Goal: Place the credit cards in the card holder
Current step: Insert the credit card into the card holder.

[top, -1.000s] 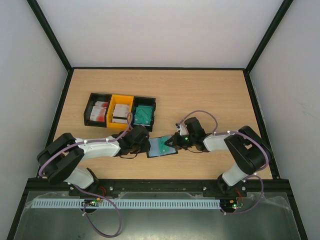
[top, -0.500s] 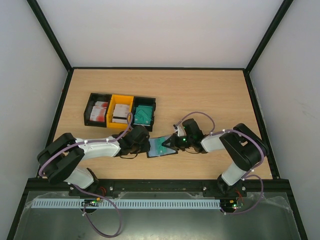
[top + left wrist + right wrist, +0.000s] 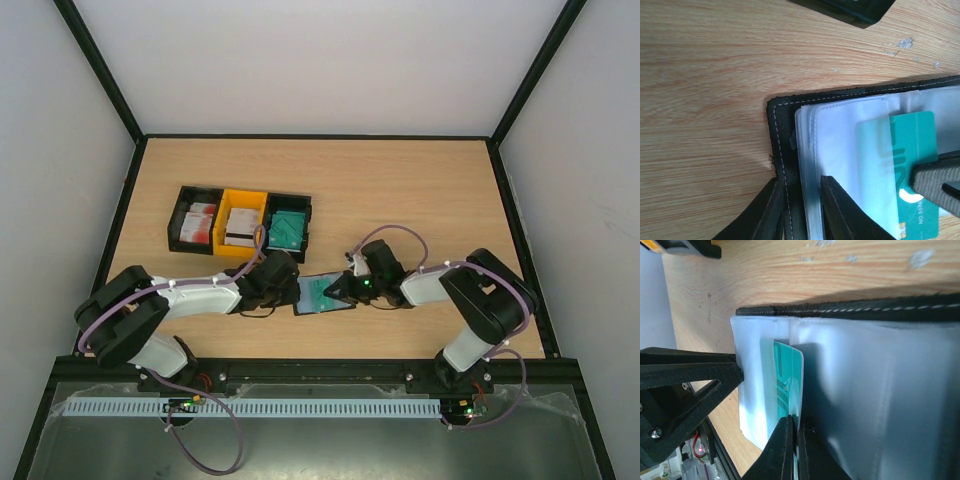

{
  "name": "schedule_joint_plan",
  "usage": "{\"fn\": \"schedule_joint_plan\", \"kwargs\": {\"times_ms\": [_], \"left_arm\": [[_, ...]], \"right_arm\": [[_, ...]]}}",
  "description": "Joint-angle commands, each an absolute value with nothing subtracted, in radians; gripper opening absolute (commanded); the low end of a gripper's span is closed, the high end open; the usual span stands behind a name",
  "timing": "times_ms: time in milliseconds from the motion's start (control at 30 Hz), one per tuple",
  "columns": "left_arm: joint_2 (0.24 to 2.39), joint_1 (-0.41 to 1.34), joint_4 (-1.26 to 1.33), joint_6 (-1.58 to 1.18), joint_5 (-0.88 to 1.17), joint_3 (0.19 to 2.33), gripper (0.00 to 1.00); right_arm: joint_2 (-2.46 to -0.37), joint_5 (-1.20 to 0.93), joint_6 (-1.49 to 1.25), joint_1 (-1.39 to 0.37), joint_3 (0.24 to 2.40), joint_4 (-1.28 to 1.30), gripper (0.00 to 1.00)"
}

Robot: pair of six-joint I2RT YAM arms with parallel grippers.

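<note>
The black card holder [image 3: 336, 306] lies open on the table between my two grippers, its clear sleeves [image 3: 840, 135] facing up. My left gripper [image 3: 293, 290] is part open around the holder's left edge [image 3: 777, 145], with the stitched cover and a sleeve between its fingers [image 3: 840, 212]. My right gripper [image 3: 339, 290] is shut on a teal credit card [image 3: 790, 375] and holds it edge-first against the sleeves. The same card [image 3: 905, 160] shows partly behind a clear sleeve in the left wrist view. More credit cards sit in the bins.
Three joined bins stand behind the left gripper: a black one [image 3: 178, 225] with red-and-white cards, a yellow one [image 3: 244, 198] with white striped cards, a black one [image 3: 306, 222] with teal cards. A bin corner [image 3: 850, 7] is close beyond the holder.
My right gripper has moved a little left with the teal card, closer over the holder. The left gripper and the holder have stayed in place.
</note>
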State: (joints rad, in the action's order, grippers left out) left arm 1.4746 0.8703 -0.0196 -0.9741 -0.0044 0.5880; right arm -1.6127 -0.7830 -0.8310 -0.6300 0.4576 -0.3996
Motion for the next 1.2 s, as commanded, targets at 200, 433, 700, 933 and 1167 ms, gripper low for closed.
{"fn": "schedule_joint_plan", "kwargs": {"times_ms": [200,433,700,933,1167], "left_arm": [[1.498,0.877,-0.031,-0.98,-0.011,0.545,0.16],[1.479,0.877,-0.026,-0.985,-0.011,0.529,0.15],[1.462,0.876,-0.016,-0.995,-0.001,0.511,0.15],[1.445,0.877,-0.004,-1.001,0.02,0.492,0.16],[1.44,0.877,-0.015,-1.005,0.028,0.487,0.16]], "right_arm": [[-1.704,-0.709,-0.946,-0.739,0.477,-0.492,0.03],[-1.6,-0.572,-0.957,-0.757,0.467,-0.418,0.14],[-1.499,-0.468,-0.975,-0.761,0.429,-0.384,0.18],[-1.557,-0.545,-0.975,-0.765,0.427,-0.419,0.22],[-1.54,-0.471,-0.922,-0.767,0.449,-0.272,0.31]]}}
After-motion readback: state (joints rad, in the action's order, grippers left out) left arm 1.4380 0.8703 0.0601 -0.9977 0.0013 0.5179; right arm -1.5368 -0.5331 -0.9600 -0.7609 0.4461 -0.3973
